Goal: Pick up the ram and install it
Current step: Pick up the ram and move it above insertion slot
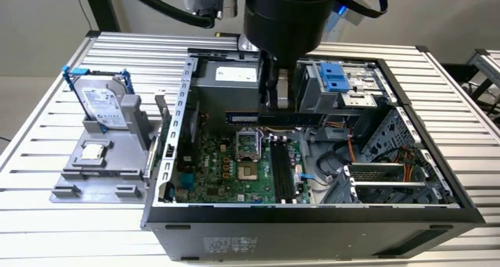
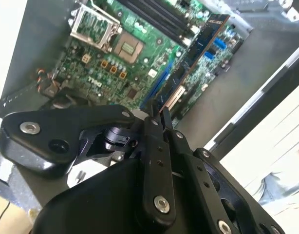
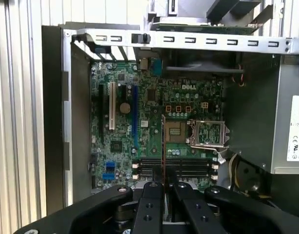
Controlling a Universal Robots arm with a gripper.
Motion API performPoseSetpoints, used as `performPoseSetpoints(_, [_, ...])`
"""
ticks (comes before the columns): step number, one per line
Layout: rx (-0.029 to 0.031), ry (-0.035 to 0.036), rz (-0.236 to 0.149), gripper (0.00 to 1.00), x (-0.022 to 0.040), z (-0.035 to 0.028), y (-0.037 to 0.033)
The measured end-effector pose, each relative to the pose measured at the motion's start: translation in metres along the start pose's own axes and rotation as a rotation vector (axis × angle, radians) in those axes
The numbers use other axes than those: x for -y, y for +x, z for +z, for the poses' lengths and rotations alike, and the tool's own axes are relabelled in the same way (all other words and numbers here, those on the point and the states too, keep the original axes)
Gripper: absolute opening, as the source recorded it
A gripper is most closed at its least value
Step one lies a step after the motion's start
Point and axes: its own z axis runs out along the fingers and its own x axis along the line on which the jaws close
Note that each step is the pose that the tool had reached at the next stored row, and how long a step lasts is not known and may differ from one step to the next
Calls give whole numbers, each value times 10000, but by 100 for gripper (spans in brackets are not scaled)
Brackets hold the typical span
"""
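– What has the gripper (image 2: 158, 110) got?
– Its fingers are closed on the ram (image 2: 193, 58), pinching it.
– Where is it?
– Held above the motherboard (image 1: 219, 161), within the open case (image 1: 312, 213).

wall (image 1: 39, 21): plain grey; table (image 1: 31, 161): ribbed aluminium slats; second slatted table (image 1: 488, 62): exterior view's right edge

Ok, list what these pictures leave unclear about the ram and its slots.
1. Middle of the ram: exterior view, covered by the jaws.
2. Its faces: first wrist view, seen edge-on.
3. Its gripped part: second wrist view, between the jaws.
4. Latches on the slots, open or shut: exterior view, too small.
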Motion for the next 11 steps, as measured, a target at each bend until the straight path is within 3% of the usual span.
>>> performPoseSetpoints(11, [-1,-1,-1,0,448,1,-2])
